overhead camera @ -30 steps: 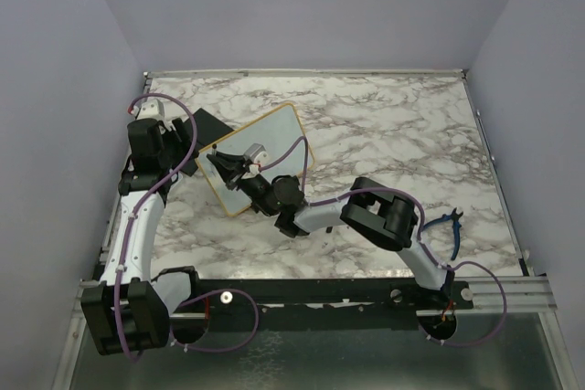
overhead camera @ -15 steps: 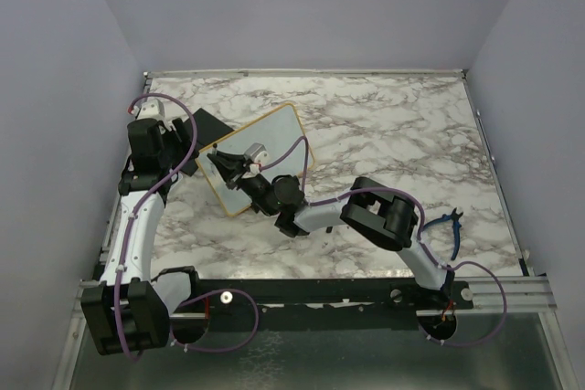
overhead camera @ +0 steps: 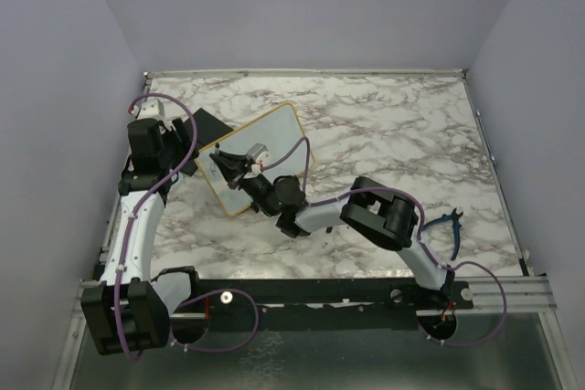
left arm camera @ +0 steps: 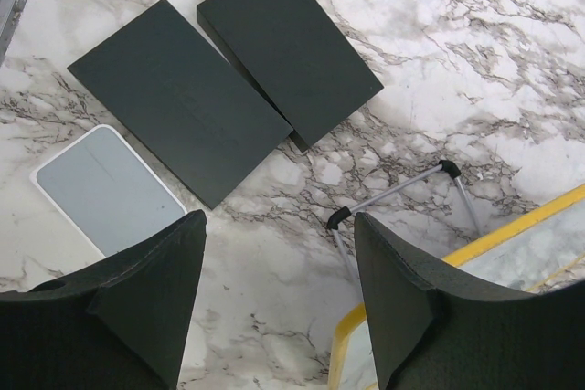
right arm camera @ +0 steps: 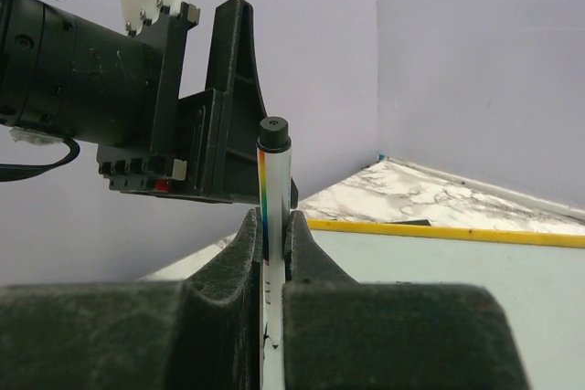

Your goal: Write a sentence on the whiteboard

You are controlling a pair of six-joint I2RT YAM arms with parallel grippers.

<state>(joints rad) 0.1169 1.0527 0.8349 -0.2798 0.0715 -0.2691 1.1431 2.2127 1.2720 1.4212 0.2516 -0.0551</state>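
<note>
The whiteboard (overhead camera: 274, 134), white with a yellow frame, lies at an angle on the marble table at left of centre. My right gripper (overhead camera: 222, 166) hovers over its near-left part, shut on a white marker (right arm camera: 274, 189) with a rainbow stripe and a black end that stands upright between the fingers. The pale board surface (right arm camera: 439, 271) lies below it. No sentence shows on the parts of the board I can see. My left gripper (left arm camera: 279, 226) is open and holds nothing, just off the board's yellow corner (left arm camera: 512, 230) and its wire foot (left arm camera: 393, 194).
Two flat black blocks (left arm camera: 178, 98) (left arm camera: 288, 47) lie side by side beyond the left gripper, with a small grey card (left arm camera: 105, 189) beside them. Blue-handled pliers (overhead camera: 448, 219) lie near the right edge. Purple walls close in the table on three sides.
The right gripper with the marker has shifted very slightly to the right over the board. The left arm has not moved.
</note>
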